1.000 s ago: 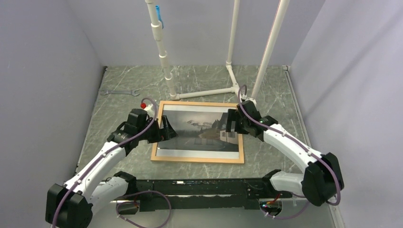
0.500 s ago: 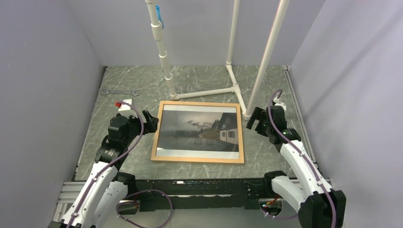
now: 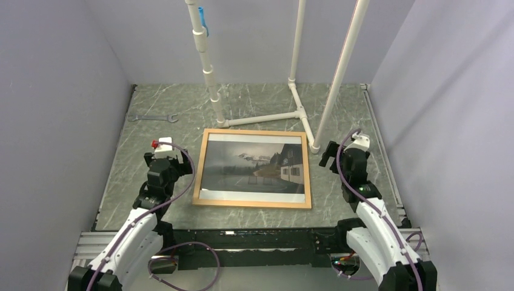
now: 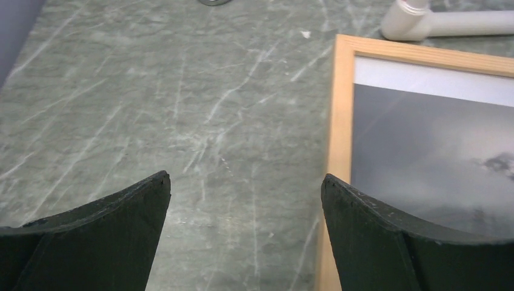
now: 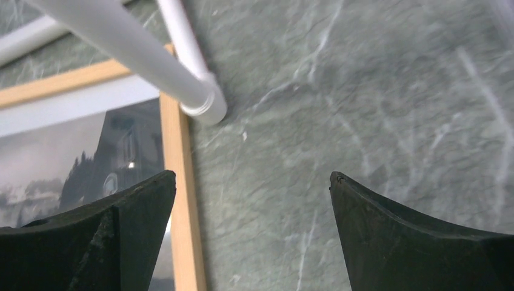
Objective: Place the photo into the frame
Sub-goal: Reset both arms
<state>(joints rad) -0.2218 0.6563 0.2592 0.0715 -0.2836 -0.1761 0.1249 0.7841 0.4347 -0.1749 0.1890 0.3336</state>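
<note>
The photo (image 3: pixel 254 167), a dark grey landscape with a white border, lies flat inside the light wooden frame (image 3: pixel 198 176) at the middle of the table. Left of the frame my left gripper (image 3: pixel 163 160) is open and holds nothing. In the left wrist view its fingertips straddle bare table, and the left gripper (image 4: pixel 244 177) has the frame (image 4: pixel 340 121) and photo (image 4: pixel 424 133) just to its right. My right gripper (image 3: pixel 338 153) is open and empty beside the frame's right side. The right wrist view shows the right gripper (image 5: pixel 253 174) over the table, with the frame (image 5: pixel 182 182) and photo (image 5: pixel 73 157) on its left.
A white pipe structure (image 3: pixel 267 115) stands behind the frame, one foot (image 5: pixel 203 109) touching down by the frame's far right corner. A wrench (image 3: pixel 151 118) lies at the far left. Grey walls close in both sides.
Both arms have drawn back from the photo's two ends, outward. The photo stays lying in the frame.
</note>
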